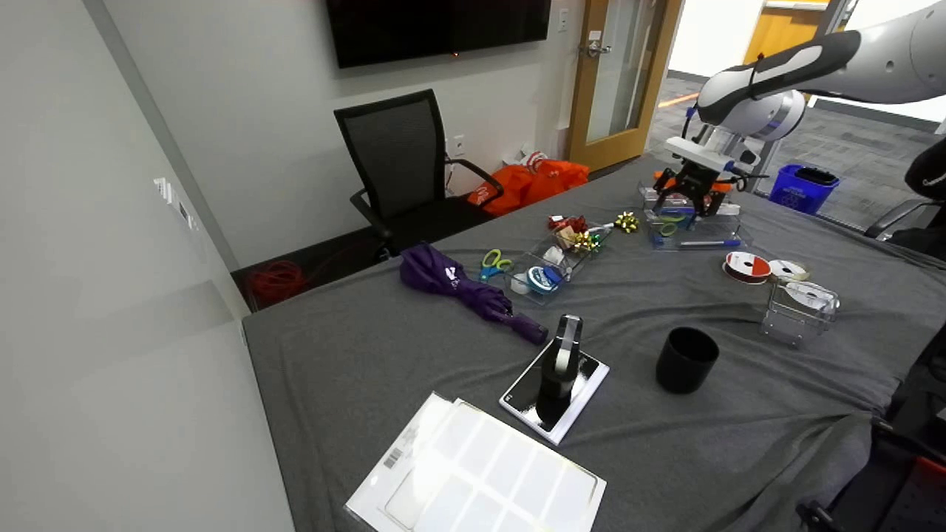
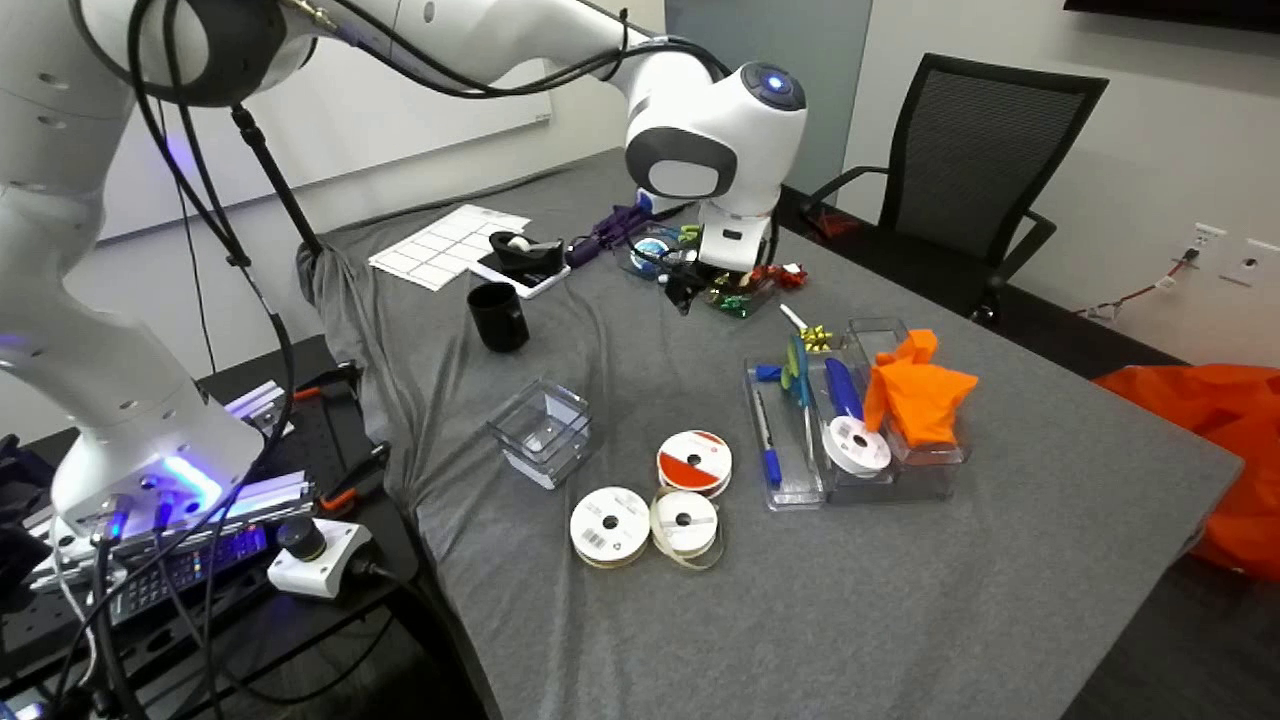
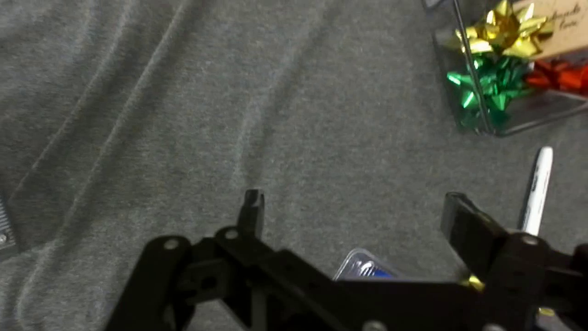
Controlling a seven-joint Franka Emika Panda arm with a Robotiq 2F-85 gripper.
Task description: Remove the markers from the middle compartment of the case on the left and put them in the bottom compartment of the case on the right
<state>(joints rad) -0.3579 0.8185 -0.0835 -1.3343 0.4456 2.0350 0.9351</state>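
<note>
Since nothing sits between its two black fingers (image 3: 475,234), which are spread wide, my black mechanical hand (image 3: 353,200) goes down as unladen; it hangs above the grey cloth-covered bench (image 2: 820,610), and I take the spread as readiness for a pick.

Item: clear plastic case on the left (image 3: 523,112), holding a shiny gold bow (image 3: 503,30), a shiny green bow (image 3: 498,85) and a shiny red bow (image 3: 560,76); a sorting bin, I suppose. Whether its middle compartment holds markers, I cannot tell.

Item: clear plastic case on the right (image 2: 880,490), a bright orange cloth (image 2: 920,400) bunched in its outer compartment. Its long narrow compartment, which I read as the bottom one, carries a slim pale pen with a blue end (image 2: 768,445), laid lengthwise, presumably because the shape allows little else; I count it a marker in its due place.

Item, outstanding: one slim white marker (image 3: 538,191), loose on the bench near a corner of the left case; lying outside both cases looks accidental to me. Barrel plain white, rounded at the exposed end, small dark lettering along the side; my hand hides the other end in the wrist view.
</note>
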